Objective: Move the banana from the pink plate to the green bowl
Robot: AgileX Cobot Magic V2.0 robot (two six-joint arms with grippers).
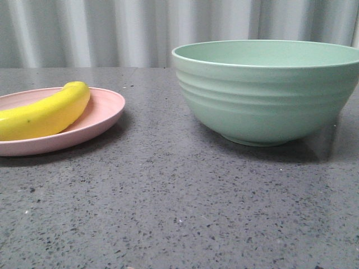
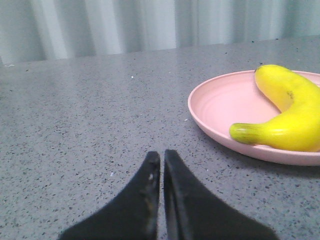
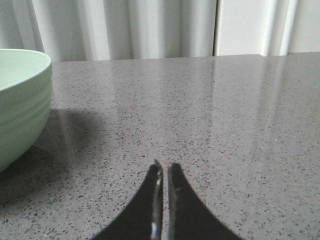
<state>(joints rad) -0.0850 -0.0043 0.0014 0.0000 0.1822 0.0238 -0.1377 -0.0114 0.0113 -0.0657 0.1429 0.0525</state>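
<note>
**Grippers idle, pick not started**

Left gripper (image 2: pixel 162 156) has its fingers pressed together, empty, low over the desk (image 1: pixel 168 213) and just beside the pink plate (image 2: pixel 215 107). Right gripper (image 3: pixel 163 167) likewise together and empty, near the green bowl (image 1: pixel 269 92), which sits on the right, nothing visible inside from here. Plate is well apart on the left. Banana (image 1: pixel 47 112) lies on the plate, untouched. Step in hand: approach. Next, I'd judge: left gripper spreads, lines up across the banana's middle, then clamps. Glossy curved skin may slip.
</note>
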